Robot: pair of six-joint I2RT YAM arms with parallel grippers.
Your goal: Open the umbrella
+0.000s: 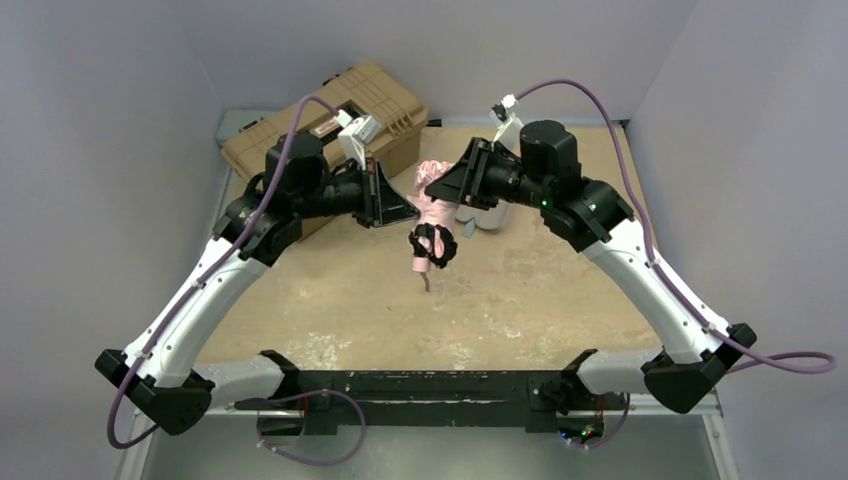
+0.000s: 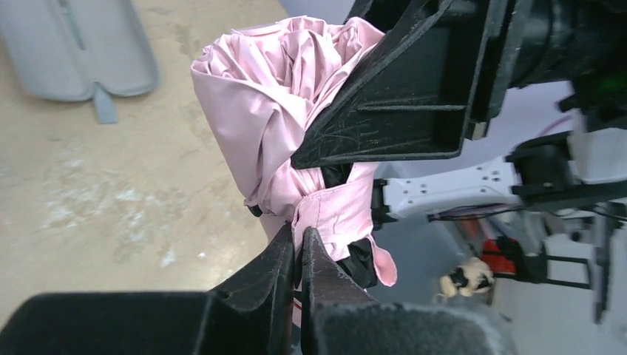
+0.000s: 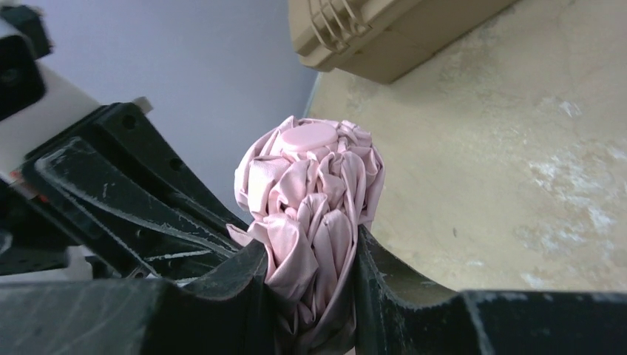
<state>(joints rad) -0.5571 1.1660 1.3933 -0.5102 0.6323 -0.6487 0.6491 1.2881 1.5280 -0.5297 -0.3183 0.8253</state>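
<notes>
The folded pale pink umbrella [image 1: 436, 206] hangs above the middle of the table between both arms, its small handle [image 1: 421, 264] and a thin pinkish-brown wrist cord pointing down toward me. My right gripper [image 3: 309, 248] is shut on the bunched pink canopy [image 3: 310, 185] just below its round top cap [image 3: 307, 137]. My left gripper [image 2: 299, 238] is shut, its tips pinching the edge of the pink closure strap [image 2: 336, 211] that wraps the umbrella [image 2: 273, 89]. Black lining shows under the strap. The shaft is hidden.
A tan hard-shell toolbox [image 1: 330, 125] stands at the back left, close behind the left arm. A pale grey zipped case [image 2: 74, 44] lies on the sandy tabletop [image 1: 520, 300] under the right arm. Walls close in on both sides.
</notes>
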